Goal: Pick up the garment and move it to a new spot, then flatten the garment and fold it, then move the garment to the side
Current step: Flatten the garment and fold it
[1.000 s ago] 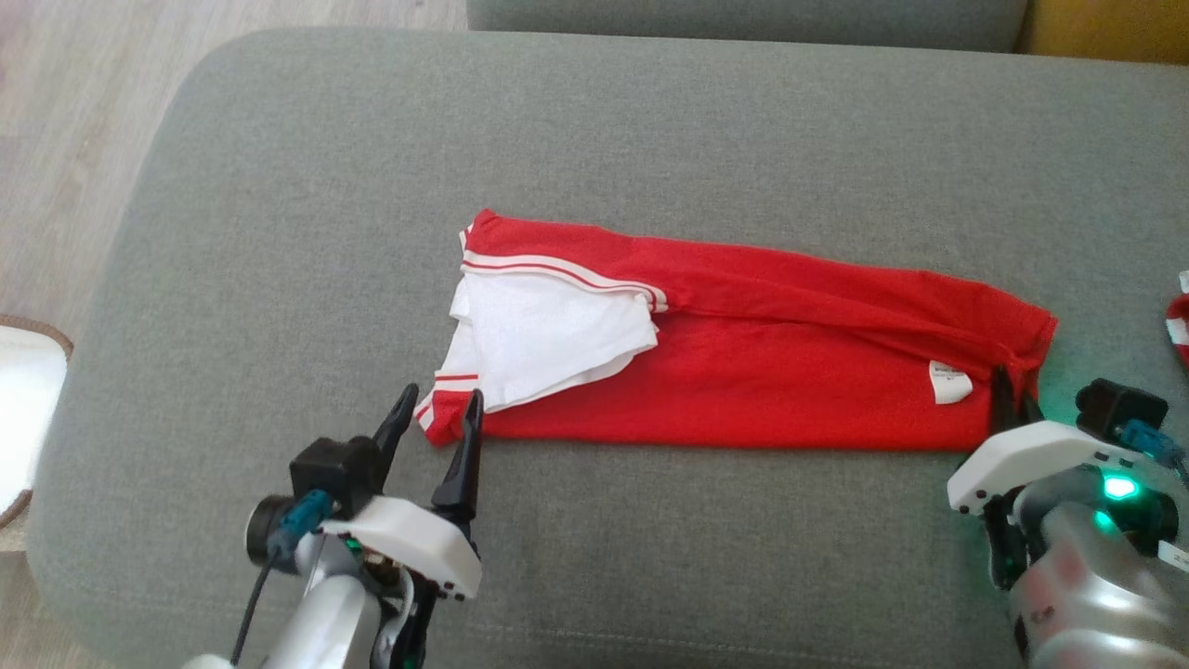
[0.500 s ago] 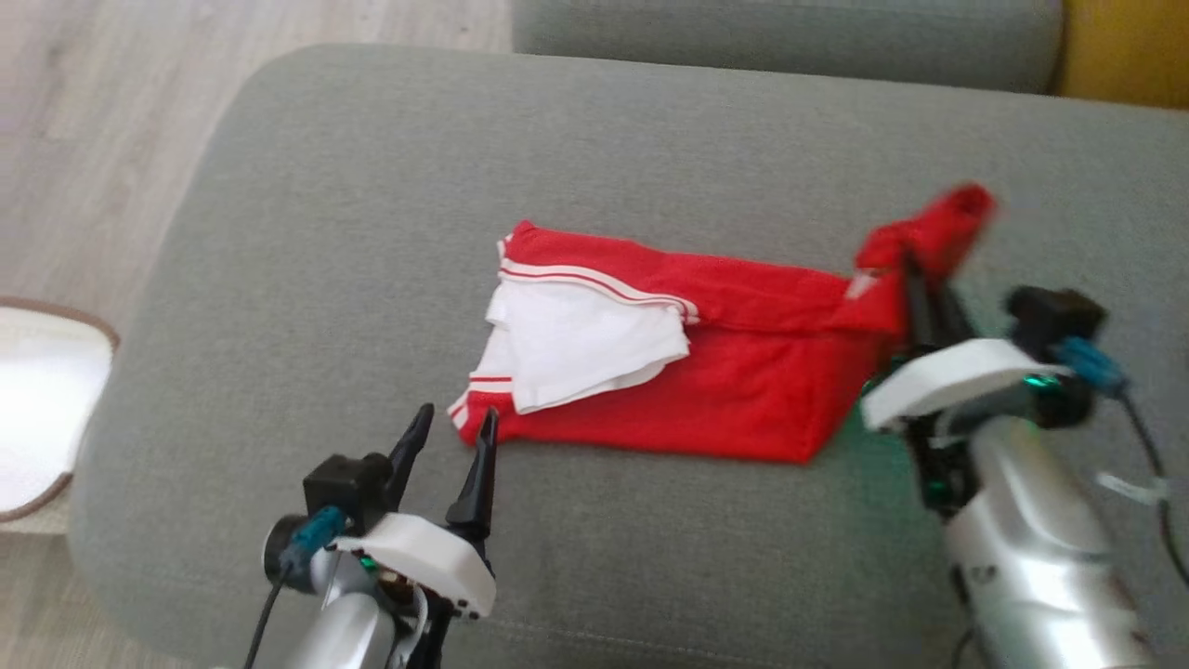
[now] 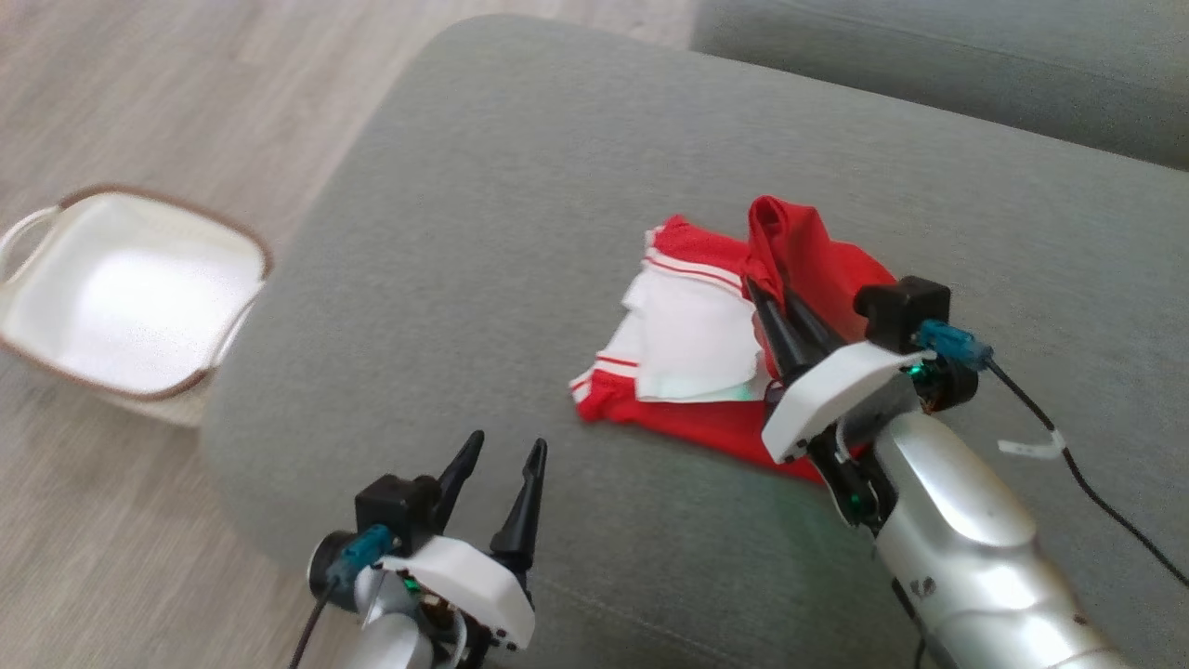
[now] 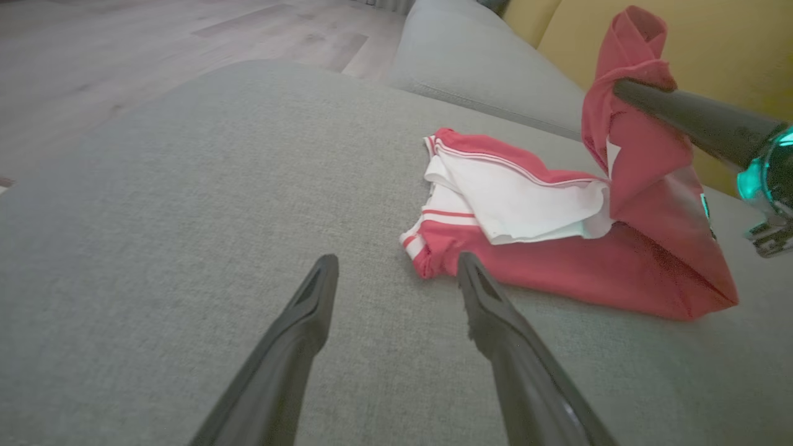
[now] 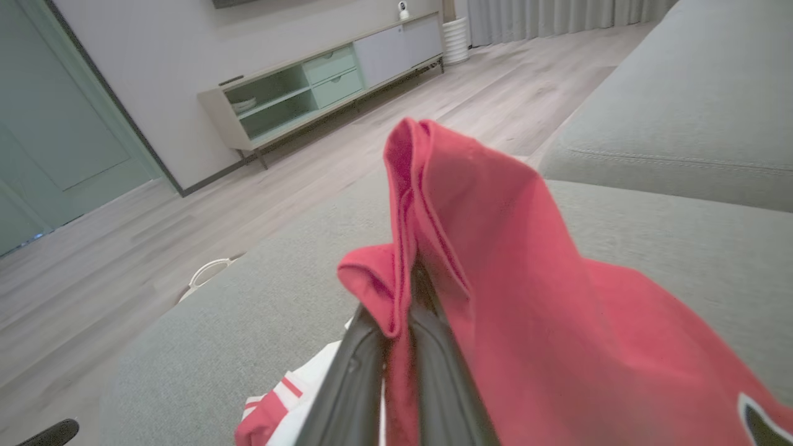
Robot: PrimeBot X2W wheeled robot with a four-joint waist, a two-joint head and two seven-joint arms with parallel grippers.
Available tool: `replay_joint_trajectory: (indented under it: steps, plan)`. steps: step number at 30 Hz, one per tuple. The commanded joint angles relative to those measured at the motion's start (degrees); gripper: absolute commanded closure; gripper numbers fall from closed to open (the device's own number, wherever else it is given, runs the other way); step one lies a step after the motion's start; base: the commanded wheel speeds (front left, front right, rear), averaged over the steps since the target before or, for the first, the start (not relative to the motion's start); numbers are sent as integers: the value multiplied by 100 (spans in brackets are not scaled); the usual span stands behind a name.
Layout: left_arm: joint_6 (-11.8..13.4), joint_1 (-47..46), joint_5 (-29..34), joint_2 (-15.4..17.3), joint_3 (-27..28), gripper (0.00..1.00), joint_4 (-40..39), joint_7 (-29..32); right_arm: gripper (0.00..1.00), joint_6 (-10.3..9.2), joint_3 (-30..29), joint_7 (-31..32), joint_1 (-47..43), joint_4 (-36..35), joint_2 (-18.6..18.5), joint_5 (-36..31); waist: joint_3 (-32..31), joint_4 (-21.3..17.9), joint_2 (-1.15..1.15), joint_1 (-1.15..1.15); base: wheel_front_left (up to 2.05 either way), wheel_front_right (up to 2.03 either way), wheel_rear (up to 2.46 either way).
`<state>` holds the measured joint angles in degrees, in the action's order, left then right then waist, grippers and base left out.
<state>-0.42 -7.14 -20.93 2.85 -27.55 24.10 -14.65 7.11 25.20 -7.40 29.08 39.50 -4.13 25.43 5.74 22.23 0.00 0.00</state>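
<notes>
— What's nearest?
— The left gripper (image 3: 508,440). Its jaws are wide and hold nothing, near the garment (image 3: 697,339) on the sofa (image 3: 520,214).
— And past it?
— The right gripper (image 3: 767,290). Its jaws pinch the red end, lifted over the white part. It looks like folding. Next, I'd lay that end down flat.

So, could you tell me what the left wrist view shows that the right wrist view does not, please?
Left wrist view: a yellow surface behind the grey fabric sofa. Right wrist view: a pale green sideboard, a green door, grey curtains. Both: the red garment with white striped trim, its corner lifted in the shut right hand, over that sofa.
</notes>
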Motion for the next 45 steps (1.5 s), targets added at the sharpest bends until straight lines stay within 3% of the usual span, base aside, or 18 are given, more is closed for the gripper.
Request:
replay_joint_trajectory:
  steps: [1,4,6,10,13,16,22,29,38,45]
  plan:
    - [35,-267,-51,3,100,0,-181,-35,100,37,152,-19,333,-48,114,-26,90,362,0,0,0,0,0]
    - [48,-327,-96,3,-21,0,-160,-35,100,37,330,-112,511,229,121,113,134,549,0,0,0,0,0]
    - [95,-344,-99,3,-47,0,-109,-35,0,37,488,-270,613,303,122,351,130,597,0,0,0,0,0]
    - [213,-389,-64,3,26,0,-39,-35,0,37,705,-571,764,279,123,794,99,477,0,0,0,0,0]
    - [321,-413,43,3,174,0,-65,-35,0,37,567,-709,802,414,124,765,55,227,0,0,0,0,0]
    - [421,-412,143,3,328,0,-125,-35,0,37,153,-753,787,590,108,217,26,-78,0,0,0,0,0]
    - [661,-444,498,3,659,0,-313,-35,0,37,-1231,-758,183,225,96,-827,5,-745,0,0,0,0,0]
    - [807,-402,816,3,1082,0,-449,-35,0,37,-2008,-759,-439,-113,118,-1533,-7,-1413,0,0,0,0,0]
    - [875,19,1014,3,1416,0,-474,-35,0,37,-2120,-759,-1022,-215,123,-1550,-268,-2089,0,0,0,0,0]
    - [864,247,1056,3,1593,0,-536,-35,0,37,-1976,-759,-1356,-245,124,-1308,-345,-2288,0,0,0,0,0]
